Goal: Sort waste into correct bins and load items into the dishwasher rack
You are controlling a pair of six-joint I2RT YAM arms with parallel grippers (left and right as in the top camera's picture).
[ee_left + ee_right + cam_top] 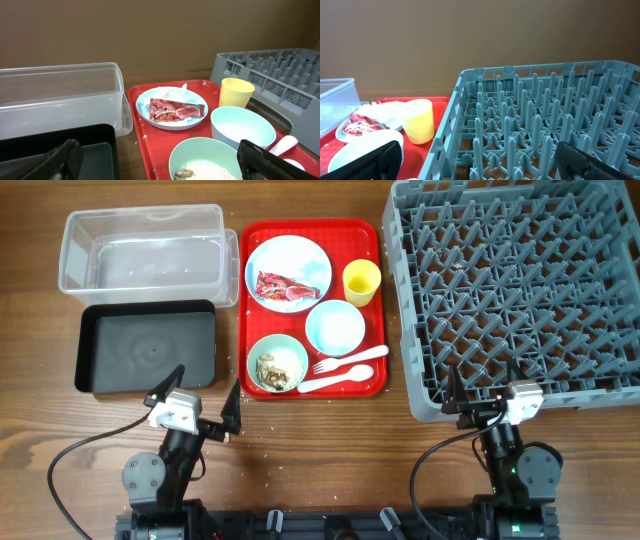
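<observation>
On the red tray (372, 288) sit a pale blue plate (300, 258) with a red snack wrapper (281, 289) and white tissue (170, 92), a yellow cup (361, 280), an empty light blue bowl (335, 327), a mint bowl (277, 364) holding food scraps (205, 170), and a white fork (350, 360) and spoon (340, 379). The clear tub (142, 248) and black tray (147, 348) lie left of it; the grey dishwasher rack (520, 290) lies right. My left gripper (203, 406) stands open near the table's front, below the black tray. My right gripper (486, 392) stands open at the rack's front edge.
Crumbs dot the wood around the red tray's front left corner (240, 405). Black cables (90, 448) loop from both grippers back toward the front edge. A brown wall (160, 30) rises behind the table.
</observation>
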